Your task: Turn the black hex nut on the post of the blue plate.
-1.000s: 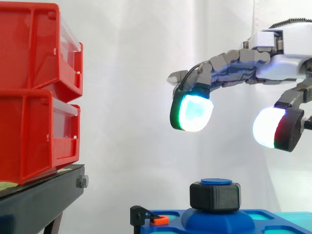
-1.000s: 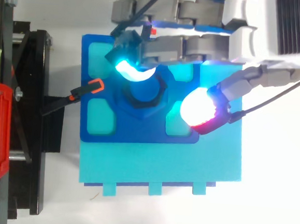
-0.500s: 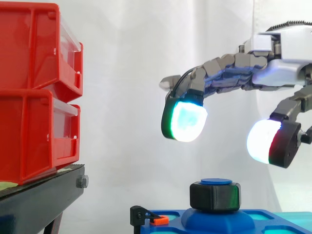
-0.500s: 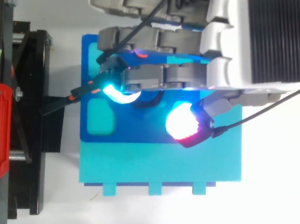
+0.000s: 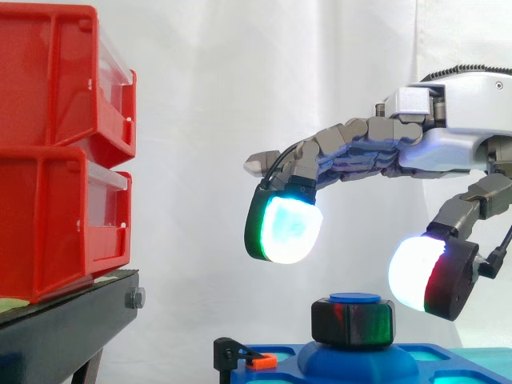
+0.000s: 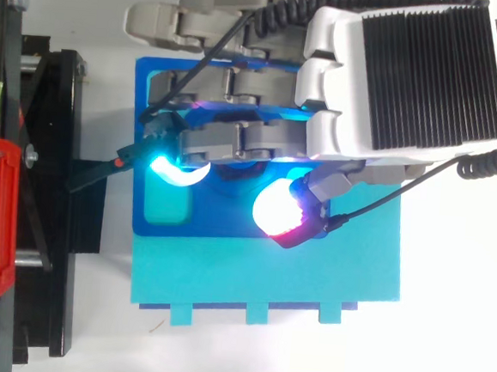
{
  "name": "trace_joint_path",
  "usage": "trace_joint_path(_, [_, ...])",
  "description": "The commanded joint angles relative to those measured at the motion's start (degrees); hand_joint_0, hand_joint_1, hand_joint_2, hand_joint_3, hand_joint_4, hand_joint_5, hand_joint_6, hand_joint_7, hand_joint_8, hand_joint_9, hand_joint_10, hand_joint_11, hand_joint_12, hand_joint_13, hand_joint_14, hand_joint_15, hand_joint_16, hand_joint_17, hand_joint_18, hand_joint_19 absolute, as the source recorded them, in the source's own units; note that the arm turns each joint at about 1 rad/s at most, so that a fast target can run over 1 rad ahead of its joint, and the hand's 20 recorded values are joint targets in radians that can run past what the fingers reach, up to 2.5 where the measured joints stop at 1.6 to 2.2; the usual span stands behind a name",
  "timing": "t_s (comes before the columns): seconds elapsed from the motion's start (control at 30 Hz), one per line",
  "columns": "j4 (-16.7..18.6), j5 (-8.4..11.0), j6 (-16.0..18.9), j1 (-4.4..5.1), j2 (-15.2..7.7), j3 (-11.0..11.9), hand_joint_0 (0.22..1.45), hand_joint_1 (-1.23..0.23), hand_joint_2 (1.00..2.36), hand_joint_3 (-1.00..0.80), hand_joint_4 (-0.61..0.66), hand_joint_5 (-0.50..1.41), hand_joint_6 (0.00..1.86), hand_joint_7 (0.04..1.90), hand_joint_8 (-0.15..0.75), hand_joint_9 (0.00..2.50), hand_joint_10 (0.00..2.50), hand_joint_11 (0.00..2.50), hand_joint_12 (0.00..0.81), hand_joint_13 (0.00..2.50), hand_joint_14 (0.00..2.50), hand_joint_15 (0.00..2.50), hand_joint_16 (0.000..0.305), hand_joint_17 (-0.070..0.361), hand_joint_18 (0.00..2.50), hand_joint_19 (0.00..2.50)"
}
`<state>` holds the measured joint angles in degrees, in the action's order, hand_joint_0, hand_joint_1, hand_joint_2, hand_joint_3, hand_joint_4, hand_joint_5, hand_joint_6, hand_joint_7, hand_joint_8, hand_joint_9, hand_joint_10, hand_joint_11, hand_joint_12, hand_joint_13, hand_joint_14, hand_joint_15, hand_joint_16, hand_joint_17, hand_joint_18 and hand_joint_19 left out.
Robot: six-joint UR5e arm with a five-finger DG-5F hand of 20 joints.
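The black hex nut (image 5: 353,322) sits on the blue post (image 5: 355,298) that rises from the blue plate (image 5: 344,362). My hand (image 5: 445,138) hovers just above it, open, its fingers relaxed and spread. One cyan-glowing fingertip (image 5: 284,229) hangs up and to the left of the nut. The thumb pad (image 5: 418,274) glows white and red just right of the nut's top, a little apart from it. From above, the hand (image 6: 403,78) covers the post and nut over the blue plate (image 6: 228,223).
Two stacked red bins (image 5: 56,144) stand on a black stand (image 5: 64,328) at the left. A black clamp with an orange tip (image 5: 258,362) holds the plate's left edge. The plate rests on a cyan base (image 6: 267,278).
The hand has moved left and sunk toward the nut, and from above it now covers the post. Its fingers stay spread and hold nothing.
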<state>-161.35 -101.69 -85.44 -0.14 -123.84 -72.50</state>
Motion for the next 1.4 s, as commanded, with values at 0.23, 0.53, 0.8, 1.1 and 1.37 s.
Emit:
trace_joint_path(0.23, [0.33,-0.26,0.18,-0.12,-1.93,-0.01,0.39,-0.78,1.00,-0.50,0.19,-0.28,0.50,0.88,0.036,0.00,0.73,0.21,0.243,0.05,0.00,0.06,0.039,0.087,0.18,0.22])
trace_joint_path(0.53, [1.48,-0.62,0.71,-0.30,-2.54,-0.01,0.36,-0.72,1.00,-0.50,0.24,-0.26,0.50,0.88,0.067,0.00,0.76,0.17,0.264,0.06,0.00,0.07,0.042,0.095,0.19,0.22])
trace_joint_path(0.8, [1.74,-0.70,0.71,-0.56,-2.54,-0.01,0.33,-0.63,1.00,-0.50,0.31,-0.24,0.50,0.88,0.106,0.03,0.91,0.05,0.287,0.09,0.00,0.06,0.048,0.107,0.23,0.21])
trace_joint_path(1.1, [1.57,-1.76,0.71,-1.09,-2.54,-0.01,0.33,-0.63,1.00,-0.50,0.39,-0.20,0.50,0.91,0.115,0.07,0.93,0.10,0.283,0.10,0.00,0.06,0.047,0.106,0.22,0.21])
trace_joint_path(1.37, [1.74,-1.76,0.62,-1.26,-2.54,-0.01,0.48,-0.68,1.00,-0.50,0.34,-0.19,0.50,0.94,0.031,0.16,0.22,0.50,0.221,0.08,0.00,0.05,0.035,0.078,0.16,0.23])
